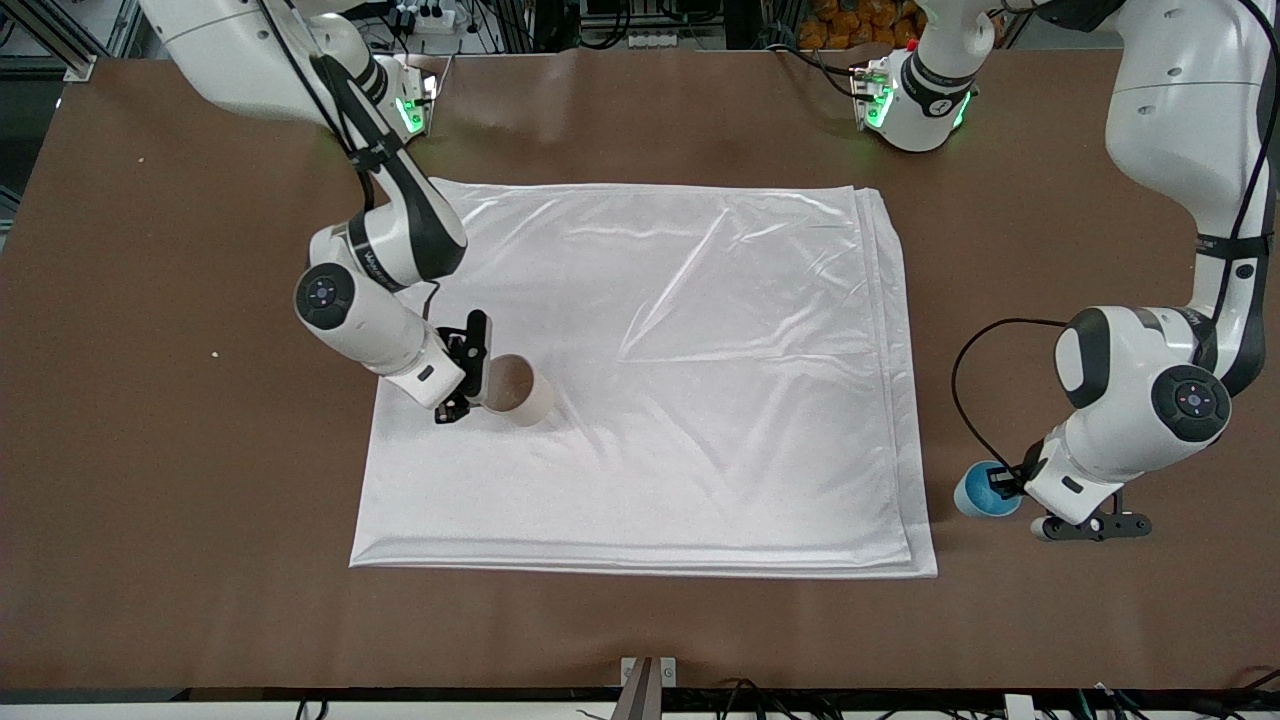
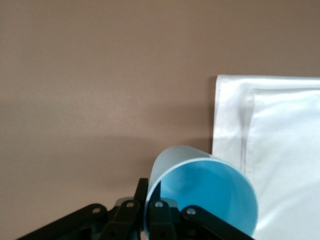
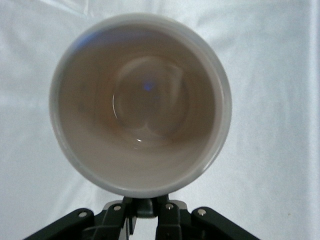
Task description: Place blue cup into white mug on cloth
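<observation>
Brown and bare around its edges, the surface (image 1: 180, 480) carries the cloth (image 1: 680, 400), a large glossy white sheet folded in layers, spread across its middle in the front view. Above the cloth, toward the right arm's end, the white mug (image 1: 515, 390) is held in the air with its mouth up, and the right pincer (image 1: 462, 372) is down at its rim. Off the cloth, on bare surface toward the left arm's end and near the cloth's front corner, the blue cup (image 1: 985, 490) is at the left pincer (image 1: 1012, 487), though this view does not show whether the cup rests on the surface or is just clear of it. In the left wrist view the blue cup (image 2: 202, 195) fills the lower frame, its bright inside showing, and the left pincer (image 2: 151, 212) is pinched on its rim, one finger inside and one outside; a corner of the cloth (image 2: 280, 150) lies just beside it. In the right wrist view the white mug (image 3: 140, 102) is seen straight down its empty mouth, with the right pincer (image 3: 145, 205) pinching its wall at the rim. I judge the step in hand to be the carrying of the mug over the cloth while the cup is held; the next move calls for setting the mug down, then carrying the cup over the cloth to above the mug, and lowering it upright into the opening.
</observation>
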Robot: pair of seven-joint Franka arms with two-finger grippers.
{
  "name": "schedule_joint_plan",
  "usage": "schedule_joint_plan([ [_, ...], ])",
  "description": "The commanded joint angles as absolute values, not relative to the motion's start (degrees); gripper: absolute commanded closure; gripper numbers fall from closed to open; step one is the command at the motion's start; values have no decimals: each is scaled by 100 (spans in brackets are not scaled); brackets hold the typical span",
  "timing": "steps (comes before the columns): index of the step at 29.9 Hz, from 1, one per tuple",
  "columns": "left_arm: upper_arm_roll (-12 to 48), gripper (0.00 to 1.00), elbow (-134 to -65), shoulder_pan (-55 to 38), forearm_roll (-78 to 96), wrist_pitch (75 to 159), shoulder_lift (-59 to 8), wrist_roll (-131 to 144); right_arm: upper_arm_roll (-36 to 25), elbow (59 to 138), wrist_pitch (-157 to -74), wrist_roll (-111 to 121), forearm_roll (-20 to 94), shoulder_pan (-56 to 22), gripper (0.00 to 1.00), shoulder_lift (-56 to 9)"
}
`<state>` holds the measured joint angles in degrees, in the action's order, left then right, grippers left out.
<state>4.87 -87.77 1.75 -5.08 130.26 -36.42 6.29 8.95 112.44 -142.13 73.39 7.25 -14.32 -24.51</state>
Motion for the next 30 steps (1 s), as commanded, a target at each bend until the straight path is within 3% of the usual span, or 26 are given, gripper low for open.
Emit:
schedule_joint_plan([
  [1,650,100,-8877,211,-554,12604,-3208,606,800,10969,-14168,6330,186,-1792,97,-2628],
  [21,791,100,-8868,290,-562,12323,-2848,360,782,10187,-13949,4211,-588,-2821,98,-3366],
  [30,1028,100,-8859,255,-492,12234,-2663,413,791,10028,-13799,3674,-967,-2979,91,-3507],
])
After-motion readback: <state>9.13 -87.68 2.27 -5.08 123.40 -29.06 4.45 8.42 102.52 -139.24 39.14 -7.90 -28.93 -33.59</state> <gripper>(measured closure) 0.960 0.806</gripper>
